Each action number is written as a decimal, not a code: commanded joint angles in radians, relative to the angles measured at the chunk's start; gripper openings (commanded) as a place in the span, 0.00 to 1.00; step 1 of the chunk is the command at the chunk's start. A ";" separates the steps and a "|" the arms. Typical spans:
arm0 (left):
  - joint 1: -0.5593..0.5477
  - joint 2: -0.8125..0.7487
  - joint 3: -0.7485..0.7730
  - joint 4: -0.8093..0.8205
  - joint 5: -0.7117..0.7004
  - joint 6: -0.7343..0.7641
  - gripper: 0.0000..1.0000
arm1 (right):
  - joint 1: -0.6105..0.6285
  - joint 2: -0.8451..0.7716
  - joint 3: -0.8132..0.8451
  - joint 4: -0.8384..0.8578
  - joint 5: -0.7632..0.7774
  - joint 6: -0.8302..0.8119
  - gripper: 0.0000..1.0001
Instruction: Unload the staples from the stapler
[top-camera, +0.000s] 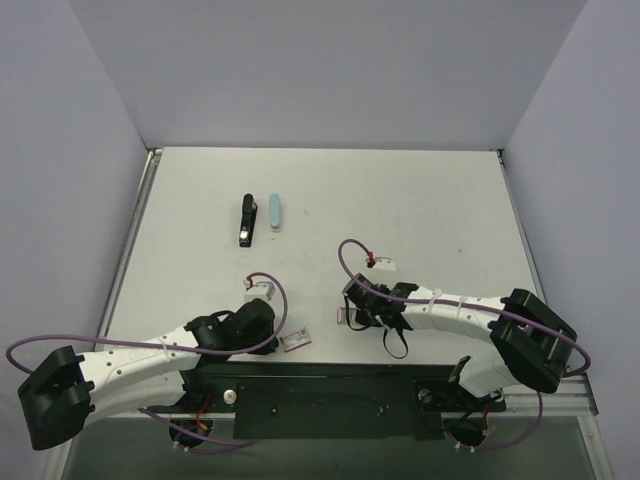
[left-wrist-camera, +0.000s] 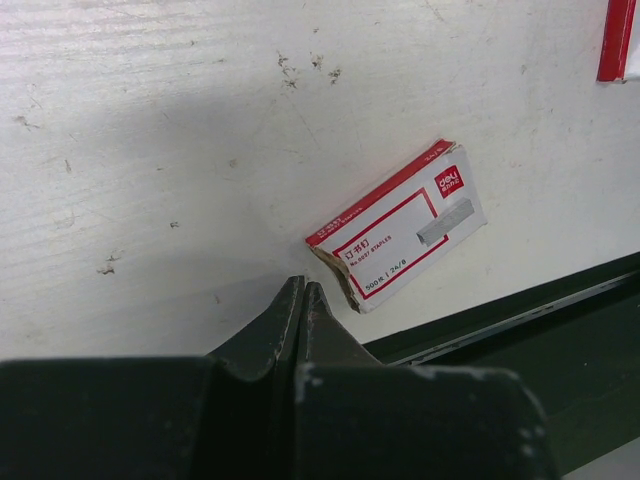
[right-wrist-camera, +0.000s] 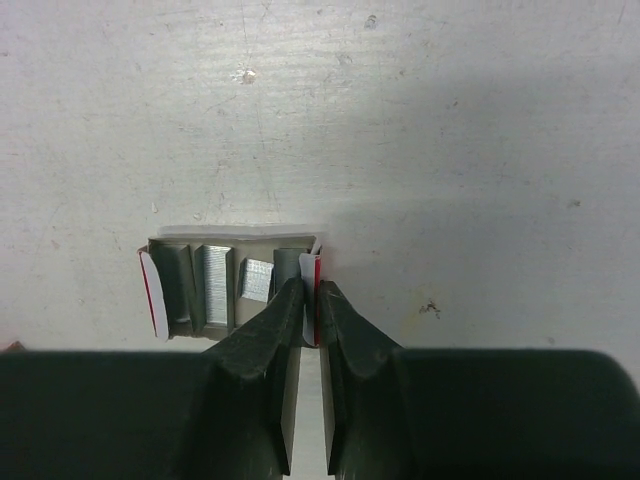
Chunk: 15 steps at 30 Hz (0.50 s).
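- The black stapler lies flat on the white table, in the upper left-centre of the overhead view, its long side running up and down the frame.
- Just beside it on the right lies a pale blue oblong object, parallel to it. I cannot tell whether the two touch.
- Both arms are low in the overhead view, well apart from the stapler.
- The left gripper is pressed closed with nothing between its tips. It hangs at the bottom centre of its wrist view, just above the table's near edge.
- A red-and-white staple box lies tilted just right of those tips, at the centre right of that view. Its near corner is torn.
- The right gripper is pinched down on the right end flap of an open staple tray. The red-and-white flap stands upright between the two tips.
- The tray sits at the lower left-centre of the right wrist view, flat on the table.
- Inside it lie several strips of staples, side by side, with a shorter piece among them.
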 joint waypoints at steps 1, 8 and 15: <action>-0.007 0.007 0.001 0.052 0.011 0.000 0.00 | 0.009 0.022 0.038 -0.025 0.017 -0.018 0.08; -0.007 0.013 -0.002 0.063 0.011 0.002 0.00 | 0.018 0.045 0.053 -0.033 0.028 -0.026 0.05; -0.007 0.016 -0.002 0.068 0.003 0.005 0.00 | 0.034 0.067 0.070 -0.039 0.035 -0.038 0.00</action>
